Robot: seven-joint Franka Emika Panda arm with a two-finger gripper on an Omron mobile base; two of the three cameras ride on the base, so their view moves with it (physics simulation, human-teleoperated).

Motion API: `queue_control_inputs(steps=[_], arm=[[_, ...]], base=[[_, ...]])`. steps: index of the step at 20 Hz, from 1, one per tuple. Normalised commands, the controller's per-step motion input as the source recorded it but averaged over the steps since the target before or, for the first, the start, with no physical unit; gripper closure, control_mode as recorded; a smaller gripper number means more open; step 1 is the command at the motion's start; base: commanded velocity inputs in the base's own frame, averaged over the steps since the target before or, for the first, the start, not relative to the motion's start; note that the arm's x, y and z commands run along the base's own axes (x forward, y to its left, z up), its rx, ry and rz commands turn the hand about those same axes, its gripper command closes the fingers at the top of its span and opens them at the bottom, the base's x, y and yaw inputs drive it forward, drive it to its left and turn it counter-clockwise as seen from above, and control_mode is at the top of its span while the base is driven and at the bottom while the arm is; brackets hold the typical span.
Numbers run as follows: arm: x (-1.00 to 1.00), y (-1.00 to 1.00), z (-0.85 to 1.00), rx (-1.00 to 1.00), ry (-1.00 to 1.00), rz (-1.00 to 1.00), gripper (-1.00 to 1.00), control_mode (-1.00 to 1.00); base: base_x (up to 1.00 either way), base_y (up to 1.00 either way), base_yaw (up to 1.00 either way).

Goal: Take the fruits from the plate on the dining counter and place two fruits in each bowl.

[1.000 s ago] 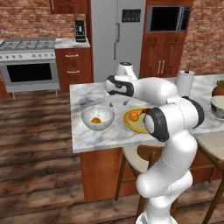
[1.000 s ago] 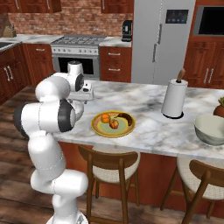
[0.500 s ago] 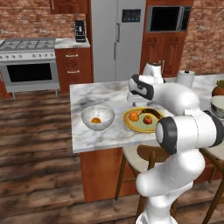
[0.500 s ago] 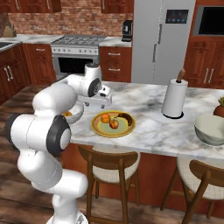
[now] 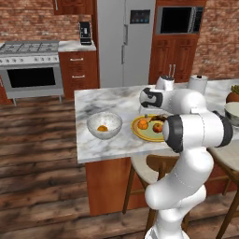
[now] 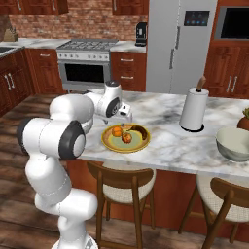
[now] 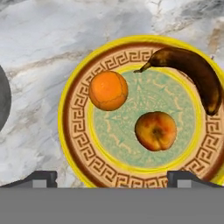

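The yellow plate [image 7: 73, 114] lies on the marble dining counter [image 5: 93, 100] and carries an orange [image 7: 108, 90], a reddish apple-like fruit [image 7: 155, 131] and a dark brown banana [image 7: 192, 72]. My gripper [image 7: 112, 179] hovers just above the plate's near rim, open, with nothing between its fingertips [image 7: 42, 178]. The right base view shows the gripper [image 6: 127, 117] over the plate [image 6: 109, 144]. Left of the plate [image 5: 139, 135], the whitish bowl [image 5: 104, 125] holds one orange fruit [image 5: 102, 128]. The grey bowl [image 6: 236, 143] stands at the counter's far right.
A white paper-towel holder [image 6: 193, 109] stands behind and right of the plate. Wooden stools [image 6: 125, 182] sit tucked under the counter's front edge. A potted plant sits at the far right. A dark curved edge [image 7: 2, 103] shows at the left of the hand view.
The arm has swung from above the whitish bowl across to above the plate. The gripper has stayed open with nothing in it.
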Motion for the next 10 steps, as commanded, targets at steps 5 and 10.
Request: queue_control_inputs(steps=[5, 10], arm=[[0.05, 0.01, -0.3, 0.0, -0.02, 0.0, -1.0, -1.0], [0.03, 0.18, -0.37, 0.0, 0.02, 0.0, -1.0, -1.0]], base=[[0.0, 0.0, 0.0], [0.0, 0.0, 0.0]])
